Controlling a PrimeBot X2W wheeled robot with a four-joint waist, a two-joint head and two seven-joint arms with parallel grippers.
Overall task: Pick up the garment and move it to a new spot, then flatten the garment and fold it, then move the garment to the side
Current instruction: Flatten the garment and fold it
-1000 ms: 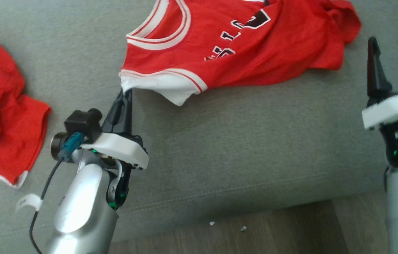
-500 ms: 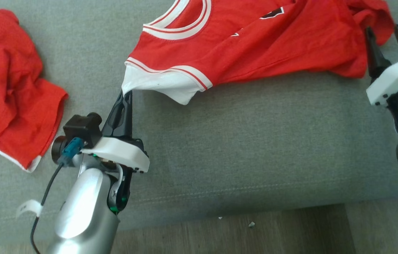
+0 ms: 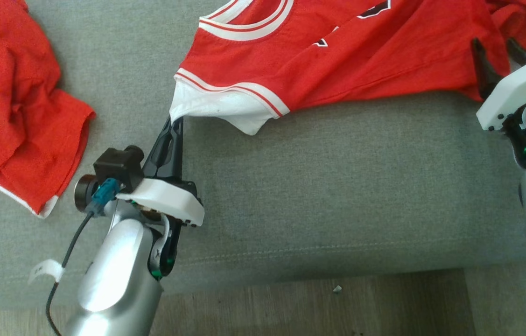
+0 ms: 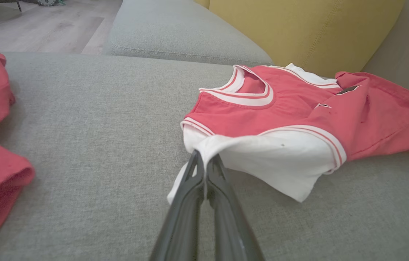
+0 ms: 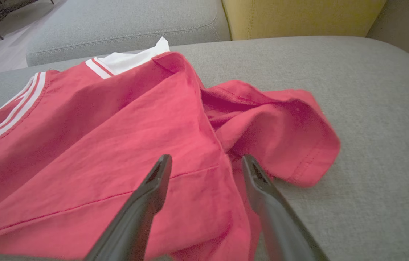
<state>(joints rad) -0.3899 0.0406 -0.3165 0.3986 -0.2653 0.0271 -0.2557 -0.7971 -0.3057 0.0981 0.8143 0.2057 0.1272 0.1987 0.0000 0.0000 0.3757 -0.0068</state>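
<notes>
Left gripper (image 3: 175,123) pinches shut on the white sleeve tip (image 3: 216,105) of the red white-trimmed cloth jersey (image 3: 361,60) lying at twelve o'clock on the grey fabric cushion (image 3: 337,186), right gripper (image 3: 496,50) gaping empty over its hem at two o'clock, so a lone tug could slip that thin bite.

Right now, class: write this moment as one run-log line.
left gripper: shut on shirt sleeve | right gripper: open over shirt's bunched end | shirt: on sofa, not folded
</notes>
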